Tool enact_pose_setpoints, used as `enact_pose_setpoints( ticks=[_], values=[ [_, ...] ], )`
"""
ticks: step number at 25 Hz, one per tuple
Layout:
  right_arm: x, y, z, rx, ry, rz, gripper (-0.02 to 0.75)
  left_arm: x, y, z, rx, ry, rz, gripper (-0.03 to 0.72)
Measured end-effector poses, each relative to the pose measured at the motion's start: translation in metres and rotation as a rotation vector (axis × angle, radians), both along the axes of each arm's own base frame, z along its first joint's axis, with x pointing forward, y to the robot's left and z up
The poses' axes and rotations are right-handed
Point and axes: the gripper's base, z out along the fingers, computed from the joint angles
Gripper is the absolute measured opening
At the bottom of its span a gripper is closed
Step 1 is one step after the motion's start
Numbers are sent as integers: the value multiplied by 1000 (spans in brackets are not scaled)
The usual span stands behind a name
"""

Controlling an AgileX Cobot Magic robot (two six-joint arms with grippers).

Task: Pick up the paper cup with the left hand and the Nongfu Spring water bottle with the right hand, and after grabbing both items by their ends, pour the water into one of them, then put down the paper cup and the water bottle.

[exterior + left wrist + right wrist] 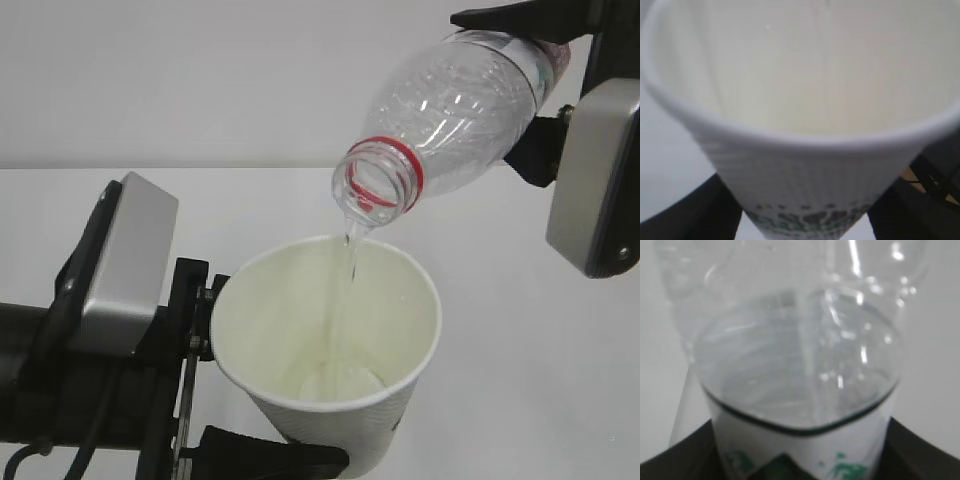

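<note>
Cup (330,345): white paper, tapered, rolled rim, held off the table and tilted toward the camera in the exterior view; a little water (347,275) pooled at its bottom. Left wrist view shows its ribbed wall (810,185) and a dark green print low on the side.

Water: thin clear stream falling from the bottle mouth into the cup's open top.

Bottle (445,115): clear plastic, uncapped, red neck ring, tipped mouth-down above and just right of the cup, mouth over the cup's far rim. Right wrist view shows it (800,340) close up, water inside, white label with green marks at the lower end.

Left hand (215,400): black arm with silver-grey block, lower left; jaws closed around the cup's lower part, dark fingers (700,215) on either side of it.

Right hand (540,80): black, silver-grey block, upper right; jaws clamped on the bottle's base end, black fingers (675,460) flanking the label.

Table (530,400): plain white, below both.
</note>
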Motion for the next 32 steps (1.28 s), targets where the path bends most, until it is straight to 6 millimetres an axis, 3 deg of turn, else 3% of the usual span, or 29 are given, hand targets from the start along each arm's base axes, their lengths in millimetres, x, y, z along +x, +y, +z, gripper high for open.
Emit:
enact_pose_setpoints(
  ticks=[32],
  values=[
    [0,0,0,-3,-3,1,468,0,0,0,1,-1,-2,528]
  ],
)
